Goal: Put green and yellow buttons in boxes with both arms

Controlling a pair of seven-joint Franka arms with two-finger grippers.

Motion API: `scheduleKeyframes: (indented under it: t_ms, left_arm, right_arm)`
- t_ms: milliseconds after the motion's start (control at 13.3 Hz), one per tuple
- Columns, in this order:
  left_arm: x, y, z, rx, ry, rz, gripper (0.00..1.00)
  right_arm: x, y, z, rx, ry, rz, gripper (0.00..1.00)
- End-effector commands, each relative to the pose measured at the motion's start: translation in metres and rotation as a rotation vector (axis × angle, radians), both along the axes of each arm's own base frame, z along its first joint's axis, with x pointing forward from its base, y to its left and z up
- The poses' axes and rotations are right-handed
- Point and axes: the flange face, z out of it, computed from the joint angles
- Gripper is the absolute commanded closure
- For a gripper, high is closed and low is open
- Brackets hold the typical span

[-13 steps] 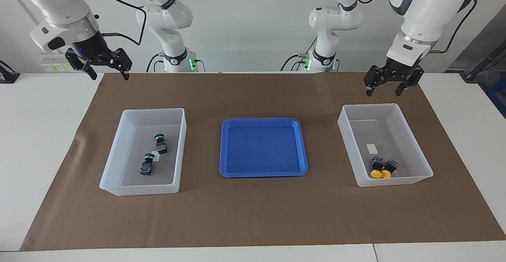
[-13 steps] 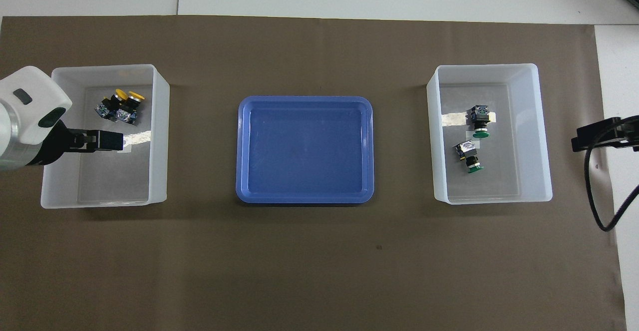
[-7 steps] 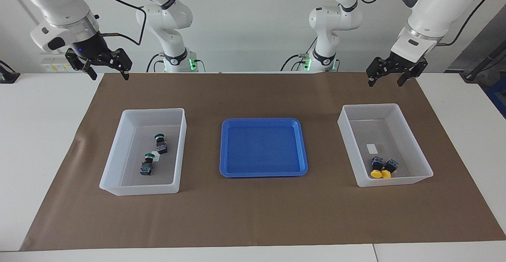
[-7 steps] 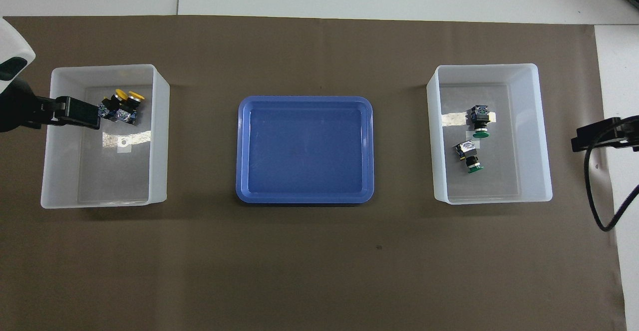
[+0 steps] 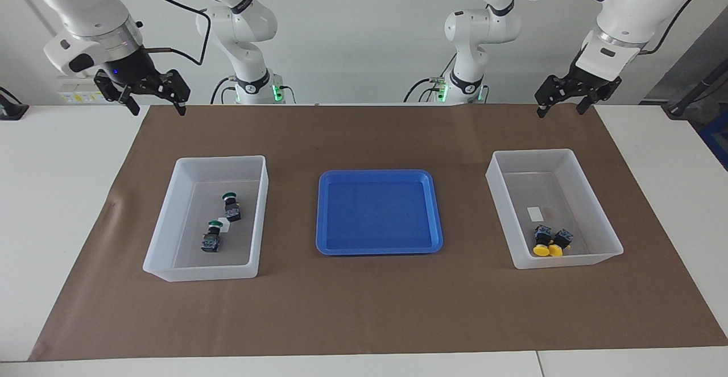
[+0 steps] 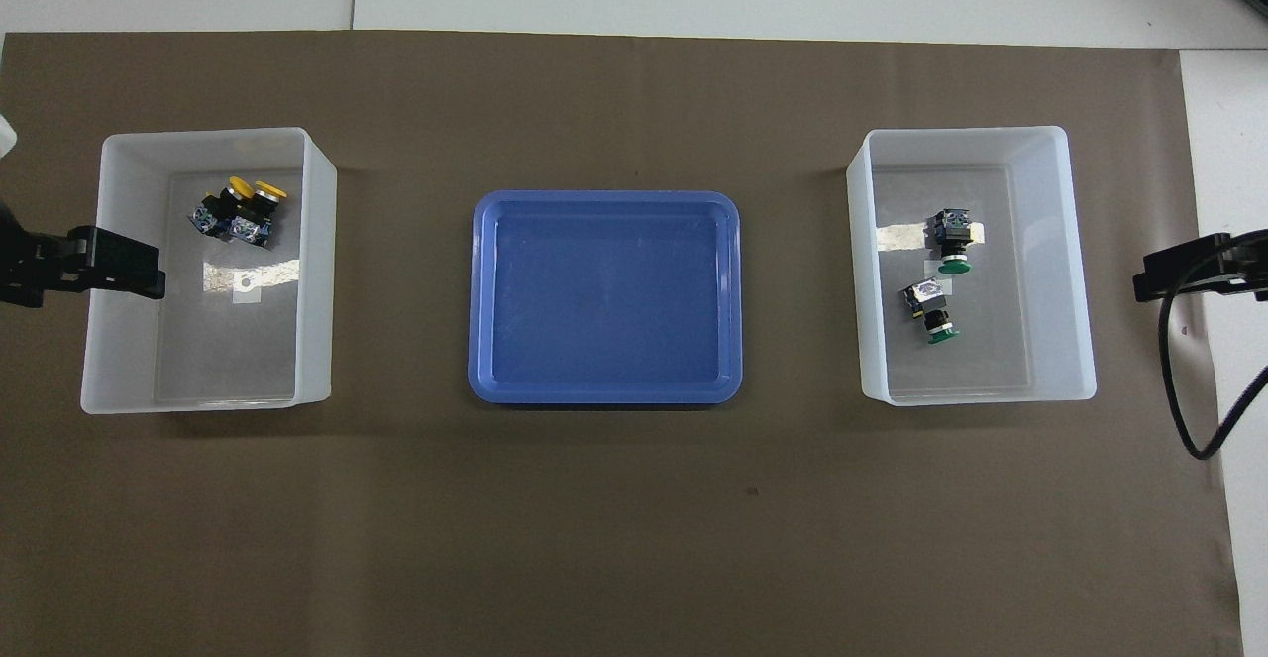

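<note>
Two green buttons [image 5: 230, 206] [image 6: 951, 241] lie in the box [image 5: 222, 160] [image 6: 961, 134] at the right arm's end of the table. Two yellow buttons [image 5: 549, 243] [image 6: 243, 209] lie together in the other box [image 5: 534, 153] [image 6: 203, 137], at the left arm's end, against its wall farther from the robots. My left gripper [image 5: 561, 111] hangs open and empty over the outer side of the yellow buttons' box. My right gripper [image 5: 157, 107] waits open and empty over its own end of the mat.
A shallow blue tray [image 5: 375, 173] [image 6: 604, 198] sits between the two boxes with nothing in it. A brown mat [image 5: 364, 309] covers most of the white table. The arms' bases stand along the table edge by the robots.
My left gripper has risen and drawn back a little toward its own end of the table. The right arm and the buttons have not moved.
</note>
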Motion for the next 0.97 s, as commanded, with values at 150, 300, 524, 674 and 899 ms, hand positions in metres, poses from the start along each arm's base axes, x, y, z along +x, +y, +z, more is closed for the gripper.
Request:
scheduleKeyframes:
  t_ms: [150,300,524,674,899]
  left_arm:
    - [-0.007,0.006,-0.006,-0.018,0.02,0.018,0.0]
    - [-0.009,0.011,-0.009,-0.018,0.034,0.028,0.0]
    - [-0.013,0.012,-0.02,-0.018,0.006,-0.002,0.0]
    - [-0.009,0.013,-0.02,-0.018,-0.02,-0.047,0.0]
    - [-0.009,0.014,-0.021,-0.017,-0.023,-0.053,0.0]
  right_arm:
    - [-0.009,-0.003,0.001,0.011,0.0,0.014,0.0]
    - [-0.01,-0.003,0.0,0.012,0.002,0.017,0.0]
    - [-0.01,-0.003,0.0,0.012,0.002,0.016,0.0]
    - [-0.01,-0.004,0.0,0.012,0.002,0.014,0.0]
    - [-0.01,-0.004,0.0,0.012,0.002,0.014,0.0]
